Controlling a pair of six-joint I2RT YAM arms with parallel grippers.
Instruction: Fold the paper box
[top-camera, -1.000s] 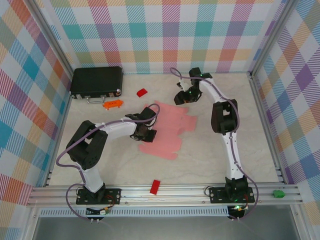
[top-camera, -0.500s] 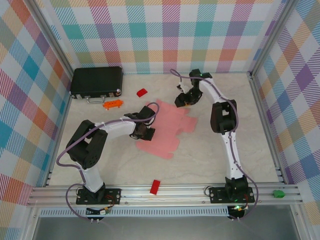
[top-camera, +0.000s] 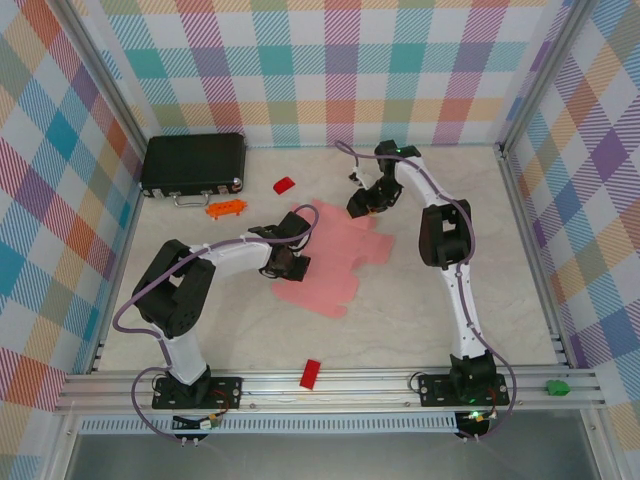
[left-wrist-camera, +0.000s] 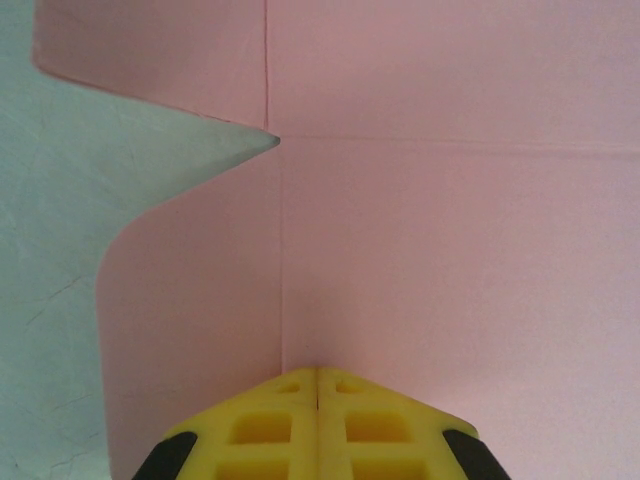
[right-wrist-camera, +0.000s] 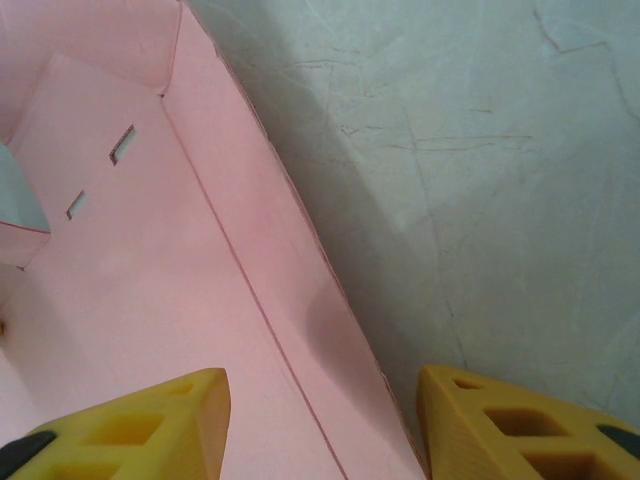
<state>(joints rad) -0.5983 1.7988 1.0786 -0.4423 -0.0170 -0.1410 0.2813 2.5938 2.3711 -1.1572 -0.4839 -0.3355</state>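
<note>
The paper box (top-camera: 335, 250) lies flat mid-worktop (top-camera: 480, 300), its long axis running near-left to far-right. The left pincer (left-wrist-camera: 317, 372), jaws together, presses its left panel. The right pincer (right-wrist-camera: 320, 400), jaws apart, straddles the far flap's edge and is the nearer to that fold.

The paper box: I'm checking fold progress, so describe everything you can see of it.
The paper box is a light-pink thin card sheet, die-cut with rounded tabs, crease lines and two small slots. It lies mostly flat on the table, unfolded. The shut left gripper rests on a crease; the open right gripper straddles its far edge.
</note>
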